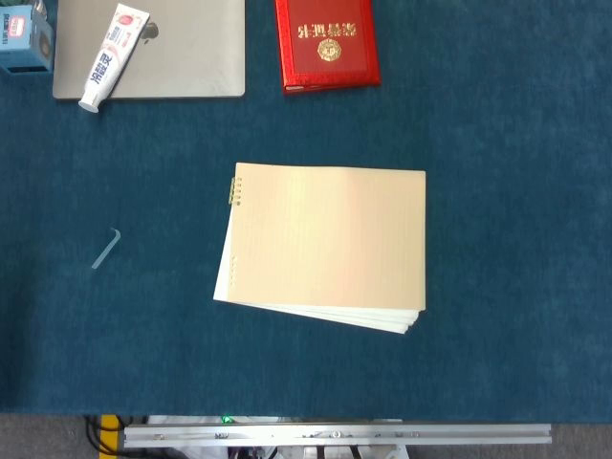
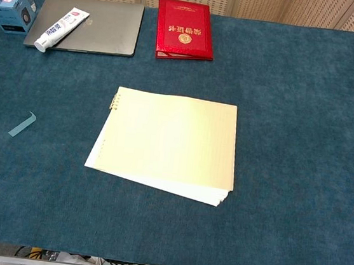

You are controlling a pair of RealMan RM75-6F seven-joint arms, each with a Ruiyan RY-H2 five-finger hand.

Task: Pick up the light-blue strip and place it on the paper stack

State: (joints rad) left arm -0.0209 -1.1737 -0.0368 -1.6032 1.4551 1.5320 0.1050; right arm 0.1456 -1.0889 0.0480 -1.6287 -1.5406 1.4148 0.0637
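Note:
A thin light-blue strip (image 1: 106,249) lies flat on the dark blue table cloth (image 1: 497,239) at the left, one end bent into a small hook; the chest view shows the light-blue strip (image 2: 22,124) too. To its right, in the middle of the table, sits the paper stack (image 1: 325,244), cream sheets fanned slightly and clipped at the top left corner, seen also as the paper stack (image 2: 169,143) in the chest view. About a hand's width of bare cloth separates strip and stack. Neither hand shows in either view.
At the back left a grey laptop (image 1: 172,48) lies closed with a toothpaste tube (image 1: 113,55) on it. A blue box (image 1: 24,38) stands at the far left corner. A red booklet (image 1: 327,43) lies at the back centre.

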